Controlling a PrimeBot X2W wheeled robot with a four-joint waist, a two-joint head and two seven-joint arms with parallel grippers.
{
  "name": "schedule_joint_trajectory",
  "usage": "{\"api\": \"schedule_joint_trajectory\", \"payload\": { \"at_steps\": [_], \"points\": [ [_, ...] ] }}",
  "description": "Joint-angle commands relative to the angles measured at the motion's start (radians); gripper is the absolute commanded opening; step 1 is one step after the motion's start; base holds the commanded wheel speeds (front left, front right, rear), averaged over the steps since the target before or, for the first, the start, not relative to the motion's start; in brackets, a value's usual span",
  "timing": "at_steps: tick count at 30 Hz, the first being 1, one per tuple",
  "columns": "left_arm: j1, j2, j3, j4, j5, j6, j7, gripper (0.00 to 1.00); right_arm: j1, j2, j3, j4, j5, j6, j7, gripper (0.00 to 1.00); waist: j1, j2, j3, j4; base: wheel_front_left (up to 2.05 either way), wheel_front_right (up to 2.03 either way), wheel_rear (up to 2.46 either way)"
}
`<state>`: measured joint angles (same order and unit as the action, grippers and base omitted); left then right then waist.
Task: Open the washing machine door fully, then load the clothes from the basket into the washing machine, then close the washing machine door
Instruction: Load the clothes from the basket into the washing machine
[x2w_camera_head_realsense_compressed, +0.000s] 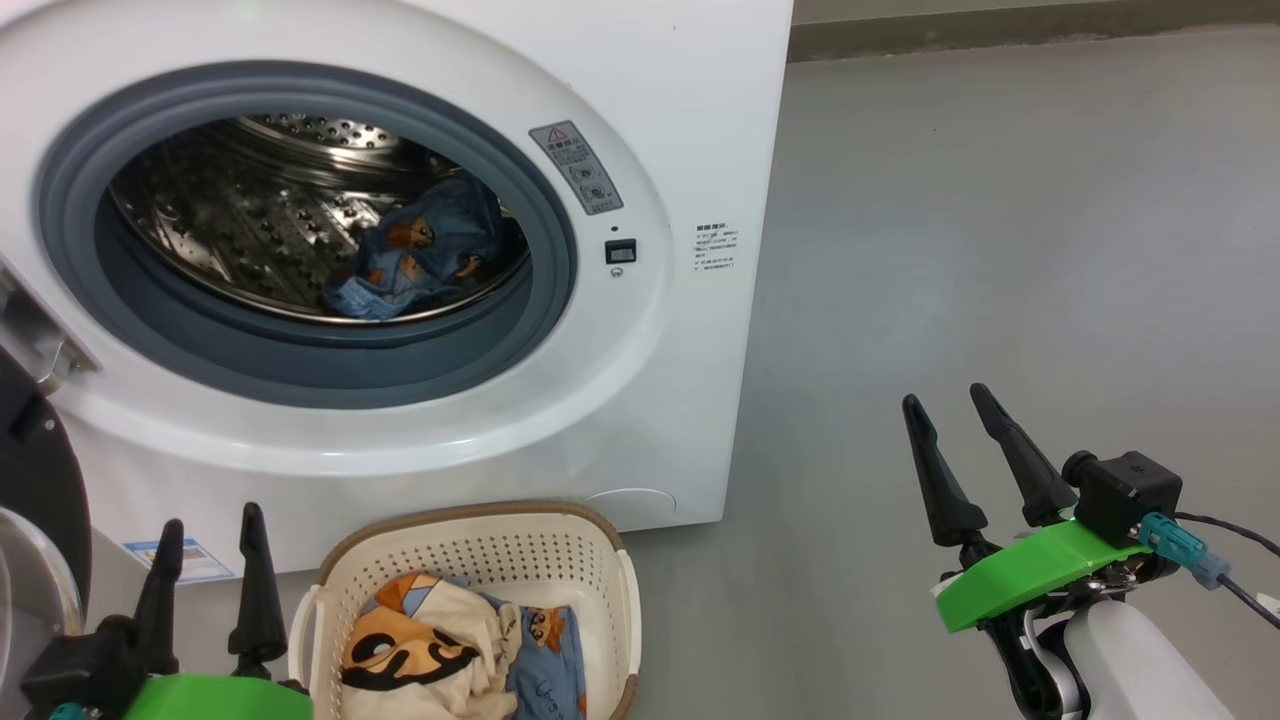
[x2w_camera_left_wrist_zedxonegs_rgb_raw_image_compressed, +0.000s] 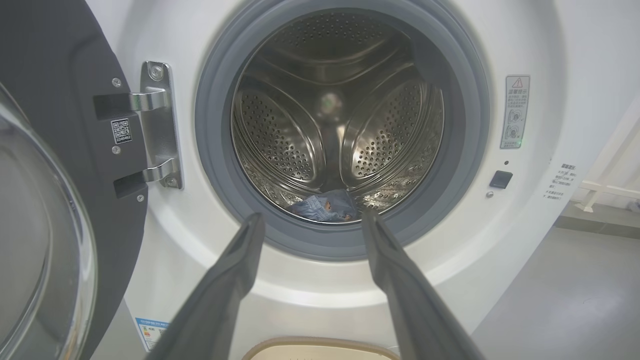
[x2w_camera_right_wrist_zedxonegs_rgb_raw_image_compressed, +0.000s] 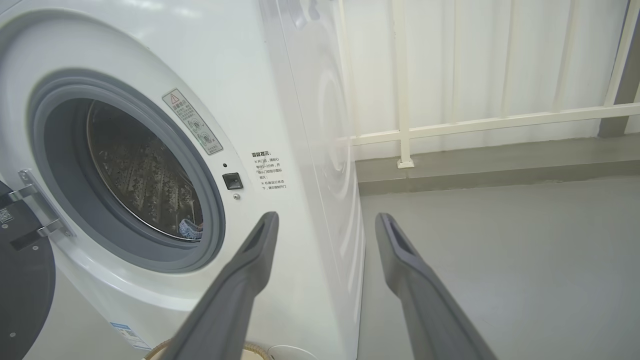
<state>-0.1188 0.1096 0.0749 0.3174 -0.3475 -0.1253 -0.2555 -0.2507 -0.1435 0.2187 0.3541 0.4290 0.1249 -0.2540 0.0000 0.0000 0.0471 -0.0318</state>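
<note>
The washing machine (x2w_camera_head_realsense_compressed: 690, 110) stands with its door (x2w_camera_head_realsense_compressed: 35, 480) swung open to the left, glass bowl facing out. A blue garment (x2w_camera_head_realsense_compressed: 420, 260) with orange figures lies at the bottom of the steel drum (x2w_camera_left_wrist_zedxonegs_rgb_raw_image_compressed: 335, 115). Below the opening sits the basket (x2w_camera_head_realsense_compressed: 470, 512), holding a cream garment (x2w_camera_head_realsense_compressed: 420, 640) with orange and black print and a light blue one (x2w_camera_head_realsense_compressed: 550, 650). My left gripper (x2w_camera_head_realsense_compressed: 211, 517) is open and empty, left of the basket and pointing at the drum mouth. My right gripper (x2w_camera_head_realsense_compressed: 945, 395) is open and empty over the floor, right of the machine.
Grey floor (x2w_camera_head_realsense_compressed: 1000, 250) stretches to the right of the machine. A white railing (x2w_camera_right_wrist_zedxonegs_rgb_raw_image_compressed: 450, 125) and a low kerb run along the far wall. The door's metal hinge (x2w_camera_left_wrist_zedxonegs_rgb_raw_image_compressed: 160, 125) is at the left of the seal (x2w_camera_left_wrist_zedxonegs_rgb_raw_image_compressed: 215, 165).
</note>
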Motion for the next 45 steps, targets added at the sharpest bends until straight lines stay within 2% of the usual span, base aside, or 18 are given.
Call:
{"api": "schedule_joint_trajectory", "payload": {
  "at_steps": [1, 27, 37, 45],
  "points": [
    [-0.020, 0.019, 0.037, -0.028, 0.013, -0.001, -0.006, 1.00, 0.000, -0.005, 0.013, -0.022, -0.008, 0.006, -0.008, 1.00, 0.0000, 0.0000, 0.002, 0.000, 0.00, 0.00, 0.00],
    [-0.025, 0.012, 0.028, -0.006, 0.013, -0.005, -0.006, 1.00, -0.005, 0.007, 0.015, -0.020, -0.008, 0.006, -0.008, 1.00, 0.0000, 0.0000, 0.015, -0.011, 0.00, 0.00, 0.00],
    [-0.055, 0.029, -0.015, 0.095, -0.043, -0.005, 0.019, 1.00, -0.009, 0.017, 0.016, -0.022, -0.011, 0.006, -0.008, 1.00, 0.0000, 0.0000, 0.049, -0.028, 0.00, 0.00, 0.00],
    [-0.131, 0.082, -0.093, 0.207, -0.089, -0.005, 0.031, 1.00, -0.023, 0.039, -0.003, -0.038, -0.036, 0.006, -0.008, 1.00, 0.0000, 0.0000, 0.157, -0.057, 0.00, 0.00, 0.00]
  ]
}}
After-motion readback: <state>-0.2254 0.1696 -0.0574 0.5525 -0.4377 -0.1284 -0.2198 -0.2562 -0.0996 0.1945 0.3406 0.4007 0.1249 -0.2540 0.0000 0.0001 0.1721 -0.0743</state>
